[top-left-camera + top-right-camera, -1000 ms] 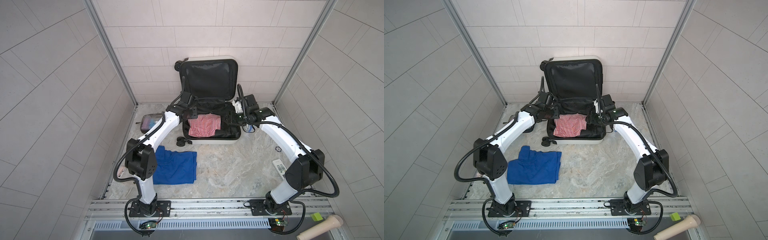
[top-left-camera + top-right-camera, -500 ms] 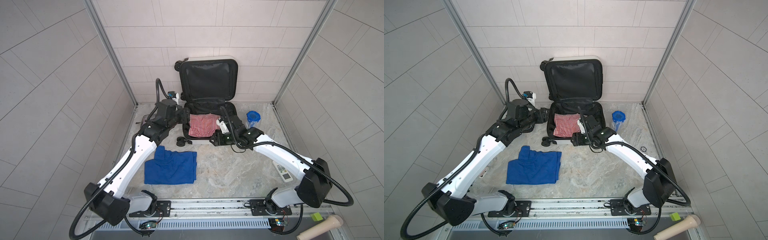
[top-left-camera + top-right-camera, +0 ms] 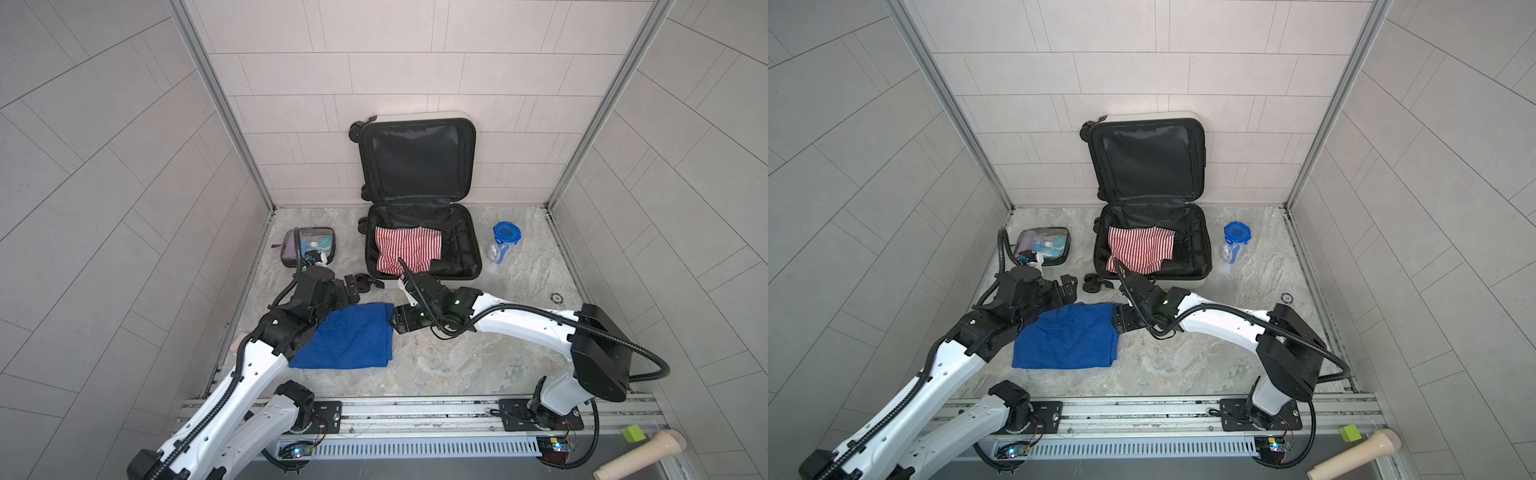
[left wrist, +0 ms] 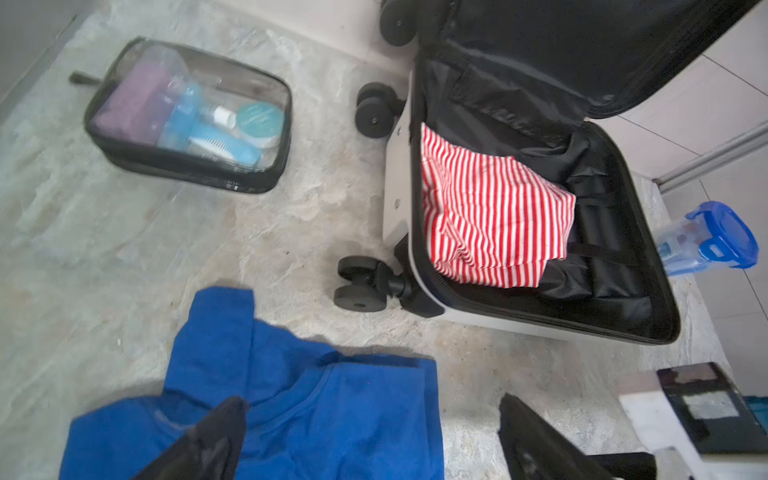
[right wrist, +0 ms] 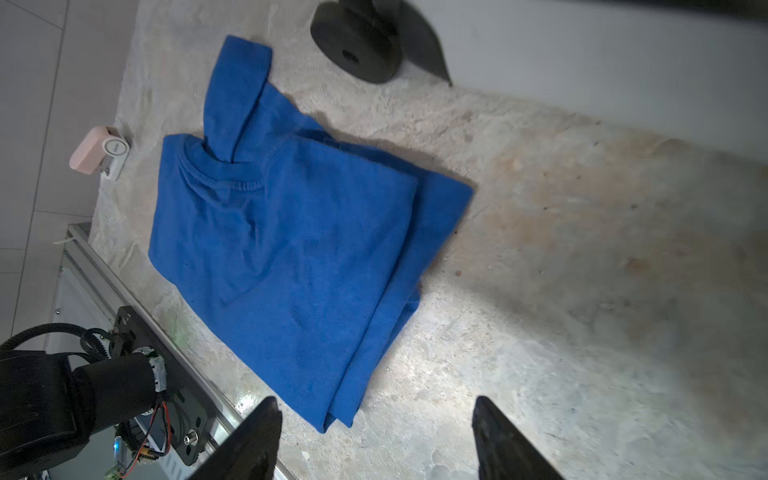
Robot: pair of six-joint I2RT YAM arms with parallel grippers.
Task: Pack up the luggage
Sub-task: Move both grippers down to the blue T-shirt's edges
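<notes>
The luggage [image 3: 415, 162] [image 3: 1150, 162] lies open at the back wall with its lid leaning on the tiles. A red-and-white striped cloth [image 3: 405, 249] [image 4: 490, 224] lies in its lower half. A folded blue shirt [image 3: 353, 338] [image 3: 1071, 338] [image 5: 291, 232] lies on the floor in front of it. My left gripper [image 3: 352, 287] [image 4: 372, 401] hovers open over the shirt's far edge. At the shirt's right edge my right gripper [image 3: 401, 323] [image 5: 376, 401] is open, with only floor and the shirt's corner between its fingers.
A clear toiletry pouch [image 3: 309, 249] [image 4: 187, 116] lies left of the luggage. A blue-lidded container [image 3: 505, 241] [image 4: 706, 237] stands to its right. A small pink and white device [image 5: 99, 153] sits by the left wall. The arms' base rail [image 3: 415, 409] runs along the front.
Both arms have drawn back from the luggage toward the blue shirt. The left gripper has opened wide. The striped cloth stays in the luggage.
</notes>
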